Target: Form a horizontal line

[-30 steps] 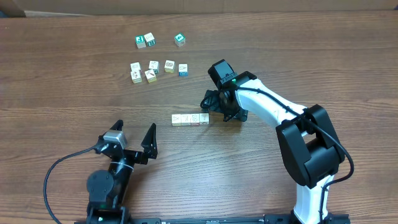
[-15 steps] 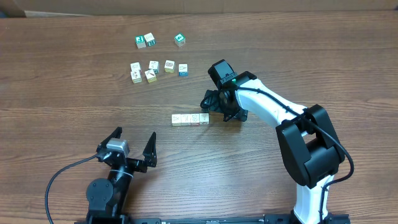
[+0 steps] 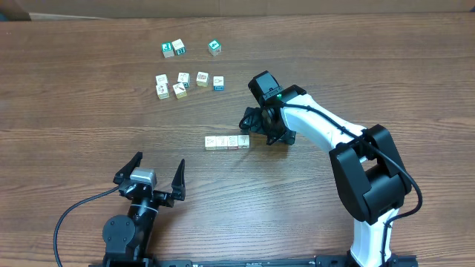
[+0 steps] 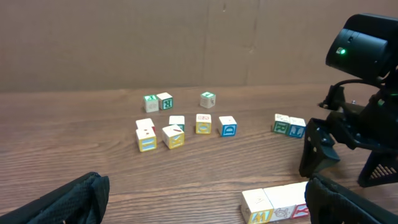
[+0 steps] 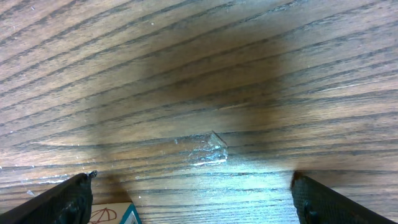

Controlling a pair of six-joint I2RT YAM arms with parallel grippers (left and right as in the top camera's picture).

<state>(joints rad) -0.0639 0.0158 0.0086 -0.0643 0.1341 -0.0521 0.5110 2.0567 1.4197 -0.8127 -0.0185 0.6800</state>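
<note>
Row of small pale wooden cubes (image 3: pixel 227 142) lies just left of the right end effector (image 3: pixel 262 127), which is open and empty. The row's long axis points toward it. The right arm is nearer.

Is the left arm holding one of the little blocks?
No, the left jaws stand wide open with nothing between them, well apart from the row of cubes.

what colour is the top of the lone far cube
Green; the lone cube shows best overhead.
</note>
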